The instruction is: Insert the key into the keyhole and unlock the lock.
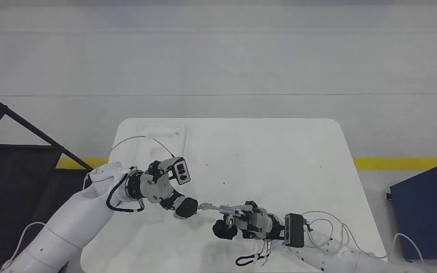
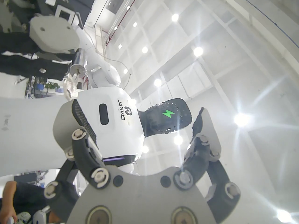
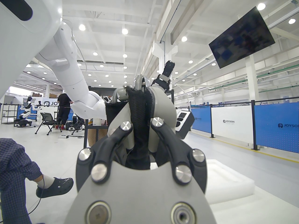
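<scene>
The white table (image 1: 273, 157) has broad bare room toward its far side, though both arms work close to its near edge; the left gripper (image 1: 185, 206) has its jaws spread wide around nothing; the right gripper (image 3: 139, 92), just beside it, is clamped on a small metal piece (image 1: 207, 205), lock or key I cannot tell; insertion and unlocking look yet to do.

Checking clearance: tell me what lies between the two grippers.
In the top view, a small metal piece held in the right gripper juts toward the open left gripper, above the white table.
</scene>
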Available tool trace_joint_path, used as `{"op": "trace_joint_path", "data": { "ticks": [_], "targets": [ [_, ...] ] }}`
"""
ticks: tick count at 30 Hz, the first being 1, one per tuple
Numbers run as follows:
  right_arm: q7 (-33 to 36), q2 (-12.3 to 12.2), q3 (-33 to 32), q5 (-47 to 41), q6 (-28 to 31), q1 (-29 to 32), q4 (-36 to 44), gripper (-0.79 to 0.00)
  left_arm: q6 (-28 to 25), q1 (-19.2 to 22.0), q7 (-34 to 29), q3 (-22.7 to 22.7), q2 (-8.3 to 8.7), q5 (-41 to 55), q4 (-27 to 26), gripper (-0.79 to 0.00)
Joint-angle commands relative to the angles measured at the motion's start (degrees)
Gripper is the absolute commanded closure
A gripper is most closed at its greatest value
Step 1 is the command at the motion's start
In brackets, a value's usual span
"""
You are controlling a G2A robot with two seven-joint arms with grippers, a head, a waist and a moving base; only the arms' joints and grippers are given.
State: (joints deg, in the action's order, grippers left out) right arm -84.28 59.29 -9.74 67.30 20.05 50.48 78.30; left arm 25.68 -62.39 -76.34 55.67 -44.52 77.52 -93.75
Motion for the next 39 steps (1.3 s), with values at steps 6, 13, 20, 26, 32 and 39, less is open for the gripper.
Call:
{"op": "trace_joint_path", "data": {
  "ticks": [6,13,20,26,32,39],
  "targets": [
    [0.0,0.0,0.0,0.0,0.0,0.0,0.0,0.0,8.6,4.0,6.4,-3.2,1.02,-5.1,-0.2,-0.785],
    [0.0,0.0,0.0,0.0,0.0,0.0,0.0,0.0,9.6,5.0,7.3,-6.6,2.91,-0.1,-2.1,-0.505],
    [0.0,0.0,0.0,0.0,0.0,0.0,0.0,0.0,7.8,6.5,5.5,-10.1,3.9,-1.8,-1.3,-0.348],
    [0.0,0.0,0.0,0.0,0.0,0.0,0.0,0.0,6.7,8.1,4.4,-12.1,4.36,-2.8,-1.1,-0.268],
    [0.0,0.0,0.0,0.0,0.0,0.0,0.0,0.0,6.2,9.0,3.9,-14.2,4.72,-3.5,-1.0,-0.234],
    [0.0,0.0,0.0,0.0,0.0,0.0,0.0,0.0,5.2,9.8,2.9,-15.4,5.16,-4.2,-1.0,-0.022]
  ]
}}
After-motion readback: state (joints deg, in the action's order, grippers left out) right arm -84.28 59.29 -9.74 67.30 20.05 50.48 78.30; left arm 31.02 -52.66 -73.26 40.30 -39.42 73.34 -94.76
